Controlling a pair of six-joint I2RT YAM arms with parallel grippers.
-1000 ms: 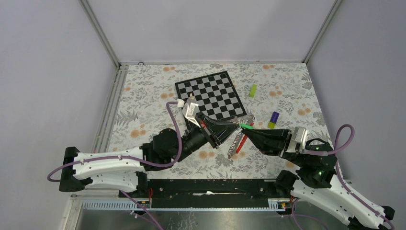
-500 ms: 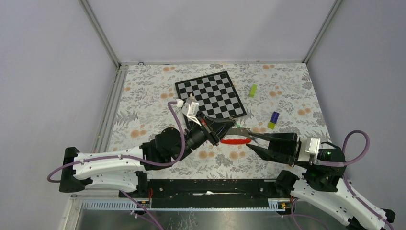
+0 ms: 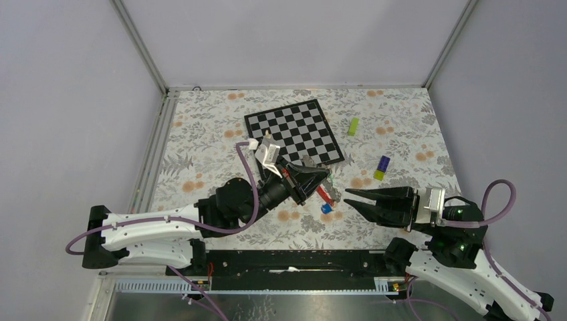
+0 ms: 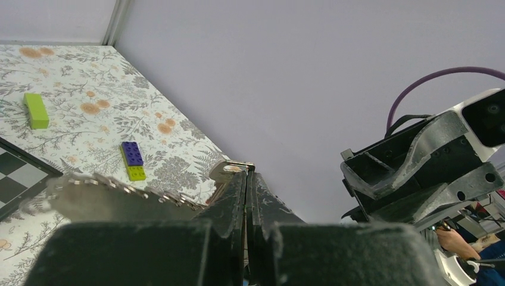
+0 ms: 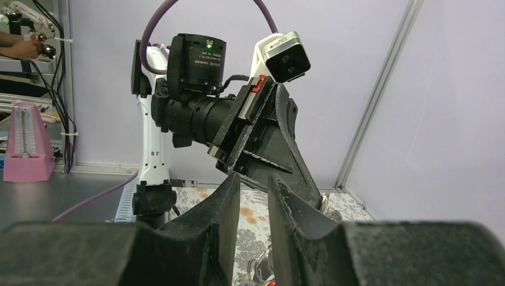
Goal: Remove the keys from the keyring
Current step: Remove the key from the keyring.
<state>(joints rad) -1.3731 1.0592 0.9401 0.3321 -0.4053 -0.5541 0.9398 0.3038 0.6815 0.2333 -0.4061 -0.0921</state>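
Note:
My left gripper [image 3: 325, 172] is shut on the keyring [image 3: 332, 194], held above the tablecloth in front of the chessboard. Its red strap [image 3: 325, 193] hangs down from the jaws, and a blue-headed key [image 3: 326, 208] shows just below it. In the left wrist view the fingers [image 4: 237, 196] are pressed together on a silvery metal piece [image 4: 229, 170], with the chain [image 4: 119, 187] trailing left. My right gripper [image 3: 348, 198] stands open just right of the bundle, touching nothing. In the right wrist view silvery rings [image 5: 259, 264] dangle beyond its parted fingers [image 5: 229, 202].
A chessboard [image 3: 294, 134] lies behind the left gripper. A lime-green block [image 3: 353, 126] sits to the board's right and a purple-and-yellow block [image 3: 382, 167] lies nearer the right arm. Metal frame posts and grey walls border the flowered tablecloth [image 3: 200, 154].
My right gripper let go of the bundle, opened and drew back to the right. The red strap went from pulled sideways to hanging under the left gripper, with the blue-headed key now showing.

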